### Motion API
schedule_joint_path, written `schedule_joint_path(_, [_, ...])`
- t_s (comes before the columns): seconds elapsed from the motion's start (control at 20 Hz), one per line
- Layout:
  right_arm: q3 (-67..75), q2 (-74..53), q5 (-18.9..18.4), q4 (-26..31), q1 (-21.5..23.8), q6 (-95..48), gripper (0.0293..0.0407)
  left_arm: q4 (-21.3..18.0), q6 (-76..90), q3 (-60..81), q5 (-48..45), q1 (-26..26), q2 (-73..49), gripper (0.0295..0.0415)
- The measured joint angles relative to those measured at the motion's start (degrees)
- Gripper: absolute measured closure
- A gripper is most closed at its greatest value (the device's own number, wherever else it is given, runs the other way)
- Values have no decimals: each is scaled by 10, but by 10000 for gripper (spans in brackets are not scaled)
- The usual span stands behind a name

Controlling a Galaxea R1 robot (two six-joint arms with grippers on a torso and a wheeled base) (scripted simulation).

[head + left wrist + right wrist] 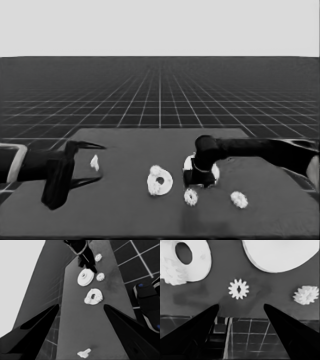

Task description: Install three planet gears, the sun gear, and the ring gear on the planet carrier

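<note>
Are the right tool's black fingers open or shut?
Open. In the right wrist view the right tool's two fingers stand wide apart, holding nothing, a small gear beyond the gap.

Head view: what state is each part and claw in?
Smaller round part: flat, gears at its rim.
Larger round part: flat, not installed.
Loose gears: two, flat on table.
Thin white piece: lying on table.
Left claw: open, parked at table's left end.
Right claw: open, empty, beside larger round part.

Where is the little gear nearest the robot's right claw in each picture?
Head view: the gear lies near the table's front edge, just below the right gripper.
Left wrist view: gear beside the larger round part.
Right wrist view: gear centred, beyond the fingers.
Shared landmark: the smaller round part.
</note>
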Motion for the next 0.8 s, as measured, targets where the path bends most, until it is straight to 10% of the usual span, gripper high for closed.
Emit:
schedule_joint_path(0.7, [-113, 32, 40, -119, -133, -38, 315, 0, 0, 0, 0, 0, 0, 326])
schedule_joint_path(0.8, [-113, 32, 40, -119, -134, -38, 386, 0, 0, 0, 0, 0, 0, 326])
